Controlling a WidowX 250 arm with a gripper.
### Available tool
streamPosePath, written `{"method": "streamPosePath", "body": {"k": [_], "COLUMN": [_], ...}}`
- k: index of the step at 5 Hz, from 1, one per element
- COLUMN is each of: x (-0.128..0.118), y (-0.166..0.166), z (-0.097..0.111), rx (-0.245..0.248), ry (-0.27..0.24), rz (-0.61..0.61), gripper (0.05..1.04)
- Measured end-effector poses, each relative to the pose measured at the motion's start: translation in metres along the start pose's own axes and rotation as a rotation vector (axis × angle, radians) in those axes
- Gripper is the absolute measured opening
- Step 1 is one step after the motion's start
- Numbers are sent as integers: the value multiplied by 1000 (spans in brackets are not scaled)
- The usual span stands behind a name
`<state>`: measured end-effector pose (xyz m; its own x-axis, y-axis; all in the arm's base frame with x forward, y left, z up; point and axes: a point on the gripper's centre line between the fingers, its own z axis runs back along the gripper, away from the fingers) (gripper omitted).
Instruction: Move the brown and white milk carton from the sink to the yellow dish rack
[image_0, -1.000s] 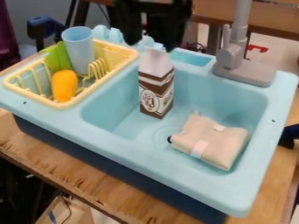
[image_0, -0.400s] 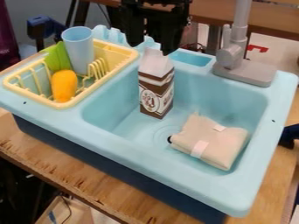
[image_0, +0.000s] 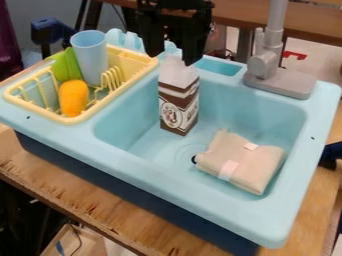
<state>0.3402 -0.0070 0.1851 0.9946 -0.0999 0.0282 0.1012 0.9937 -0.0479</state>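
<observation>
The black gripper (image_0: 172, 56) hangs from the top edge over the back rim of the light blue sink (image_0: 143, 160). Its two fingers stand apart, open, at the top of a brown and white carton (image_0: 178, 107). Whether they touch the carton cannot be told. The carton stands upright in the basin's back left part. A folded beige cloth (image_0: 242, 161) lies on the basin floor at the front right, beside the drain.
At the left a yellow dish rack (image_0: 70, 120) holds a blue cup (image_0: 91, 57), a green item (image_0: 65, 66) and an orange item (image_0: 73, 97). A grey faucet (image_0: 268, 65) rises at the back right.
Over the last second the gripper has shifted slightly to the left and down over the carton's top. The carton, cloth and rack have stayed where they were.
</observation>
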Motion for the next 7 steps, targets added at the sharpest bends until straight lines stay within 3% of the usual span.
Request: {"method": "streamPosePath", "body": {"k": [1, 3, 4, 5, 6, 7], "x": [0, 4, 7, 6, 6, -4], "y": [5, 4, 0, 0, 3, 9], "z": [-10, -20, -20, -7, 27, 61], "rx": [25, 14, -16, -58, -33, 26], "ry": [45, 57, 41, -3, -63, -29], "rz": [26, 35, 27, 46, 45, 38], "gripper": [1001, 962, 802, 802, 802, 802]}}
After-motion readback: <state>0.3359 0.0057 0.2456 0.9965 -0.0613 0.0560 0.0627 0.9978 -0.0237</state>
